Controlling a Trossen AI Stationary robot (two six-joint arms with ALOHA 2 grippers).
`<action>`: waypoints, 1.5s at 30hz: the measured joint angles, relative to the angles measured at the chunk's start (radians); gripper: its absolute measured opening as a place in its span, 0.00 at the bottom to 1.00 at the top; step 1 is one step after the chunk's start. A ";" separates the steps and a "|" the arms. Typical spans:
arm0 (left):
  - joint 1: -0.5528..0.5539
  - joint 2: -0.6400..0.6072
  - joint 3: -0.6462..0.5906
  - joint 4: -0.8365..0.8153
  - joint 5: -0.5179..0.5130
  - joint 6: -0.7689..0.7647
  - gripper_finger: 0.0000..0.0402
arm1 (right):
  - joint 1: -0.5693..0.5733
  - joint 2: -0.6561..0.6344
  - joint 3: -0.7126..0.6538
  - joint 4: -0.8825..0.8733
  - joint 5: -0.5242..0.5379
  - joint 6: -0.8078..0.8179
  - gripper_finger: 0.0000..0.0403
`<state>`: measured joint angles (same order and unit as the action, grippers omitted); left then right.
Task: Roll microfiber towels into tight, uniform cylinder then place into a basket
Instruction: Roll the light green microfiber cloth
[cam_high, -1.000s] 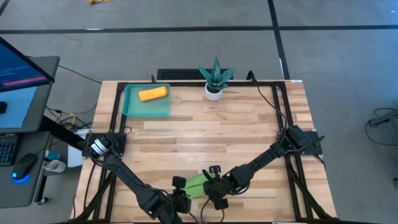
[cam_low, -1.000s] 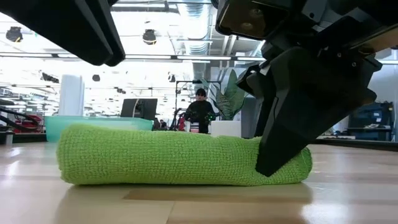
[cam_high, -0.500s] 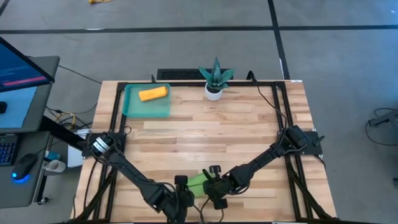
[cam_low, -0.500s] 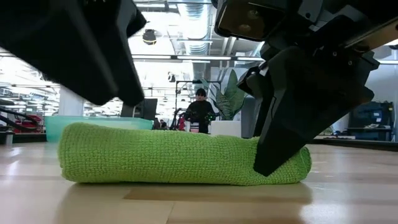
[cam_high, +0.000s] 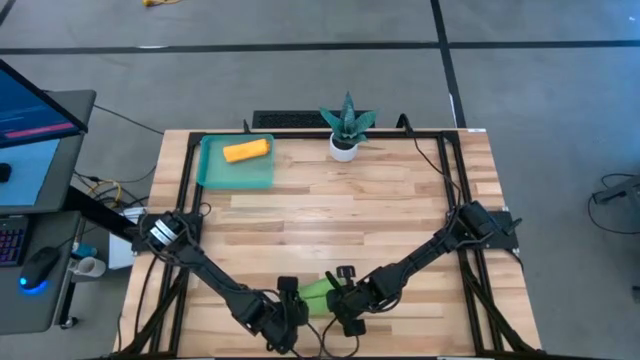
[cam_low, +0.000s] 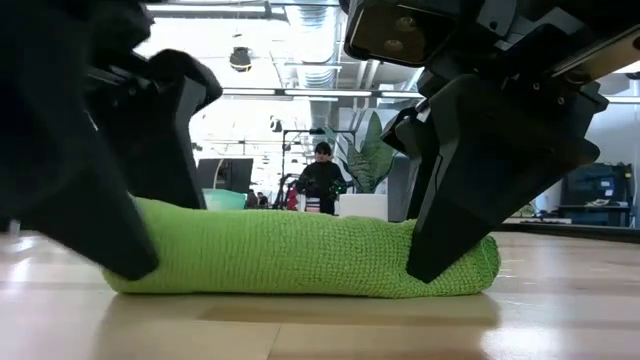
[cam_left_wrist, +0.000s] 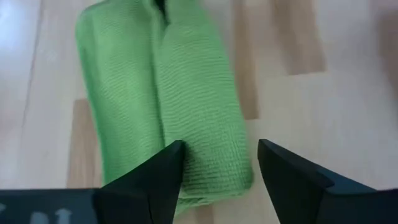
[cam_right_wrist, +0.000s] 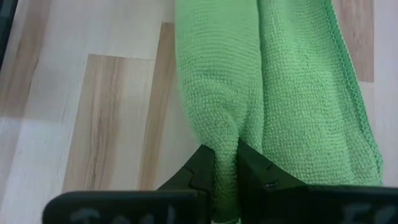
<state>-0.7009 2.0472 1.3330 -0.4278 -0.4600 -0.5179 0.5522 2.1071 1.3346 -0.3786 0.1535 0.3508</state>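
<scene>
The lime green microfiber towel (cam_high: 316, 292) lies folded into a long, flattish strip on the wooden table near its front edge. My right gripper (cam_high: 341, 301) is shut on the strip's right end. My left gripper (cam_left_wrist: 221, 165) is open at the strip's left end (cam_low: 150, 240), one finger in front of the strip and one over it. The orange towel (cam_high: 246, 150), rolled, lies in the teal basket (cam_high: 215, 172) at the far left. My left gripper's fingers (cam_left_wrist: 168, 171) stand about the strip's left end; whether they touch the cloth I cannot tell. My right gripper pinches a raised fold of the strip's outer layers (cam_right_wrist: 227, 146) between its two fingers, near the right end. The fingers slant down from above and lie across the strip, which rests on the table.
A small white pot with a green spiky plant (cam_high: 345, 128) stands at the far edge, right of the basket. Black rails (cam_high: 447, 170) run along the table's sides. Bare wood (cam_high: 340, 210) lies between the strip and the basket. A person shows in the room beyond.
My left gripper has come down onto the strip's left end, where its fingers now stand apart, one in front of the strip and one over it. The strip and my right gripper have kept still.
</scene>
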 joint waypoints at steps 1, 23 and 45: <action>0.004 0.000 -0.004 -0.004 -0.003 -0.016 0.49 | 0.000 0.000 0.000 0.000 0.000 0.000 0.14; 0.092 0.000 -0.046 0.154 0.498 -0.208 0.12 | -0.065 0.009 0.000 0.061 -0.699 0.074 0.14; 0.129 -0.002 -0.050 0.149 0.646 -0.396 0.09 | -0.230 0.012 -0.004 0.070 -0.909 0.423 0.14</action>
<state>-0.5720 2.0457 1.2831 -0.2792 0.1856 -0.9142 0.3219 2.1193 1.3309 -0.3084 -0.7553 0.7733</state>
